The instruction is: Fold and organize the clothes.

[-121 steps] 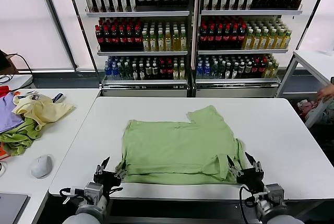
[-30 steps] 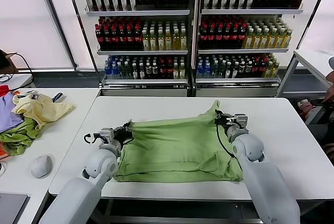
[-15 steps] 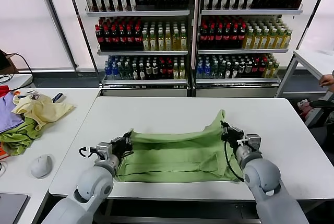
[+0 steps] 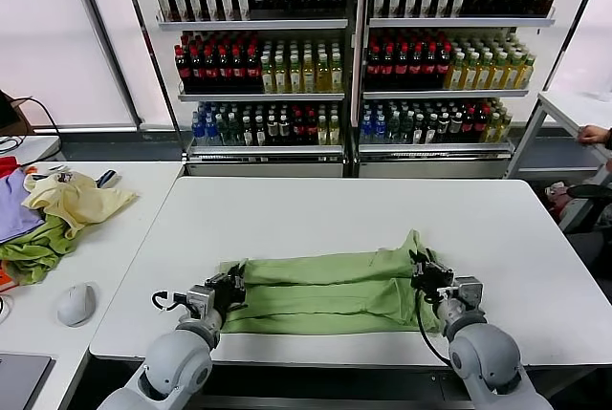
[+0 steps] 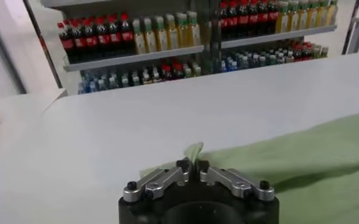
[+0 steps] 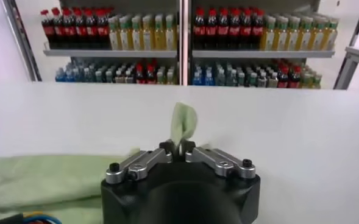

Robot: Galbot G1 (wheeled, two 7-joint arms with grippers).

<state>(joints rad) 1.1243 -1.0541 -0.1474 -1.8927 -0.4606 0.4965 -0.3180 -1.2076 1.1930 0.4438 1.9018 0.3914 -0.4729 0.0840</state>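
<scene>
1. The light green shirt (image 4: 325,281) lies on the white surface (image 4: 316,205) near its front edge, folded into a long, narrow band running left to right.
2. The left hand (image 4: 232,286) sits at the band's left end. In the left wrist view its fingertips (image 5: 183,165) meet around a small tuft of the fabric, pinching it.
3. The right hand (image 4: 421,273) sits at the band's right end. In the right wrist view it pinches an upright flap of the shirt.
4. A pile of other clothes (image 4: 57,209) lies on the neighbouring surface to the left.
5. Shelves of bottles (image 4: 354,47) stand behind.
</scene>
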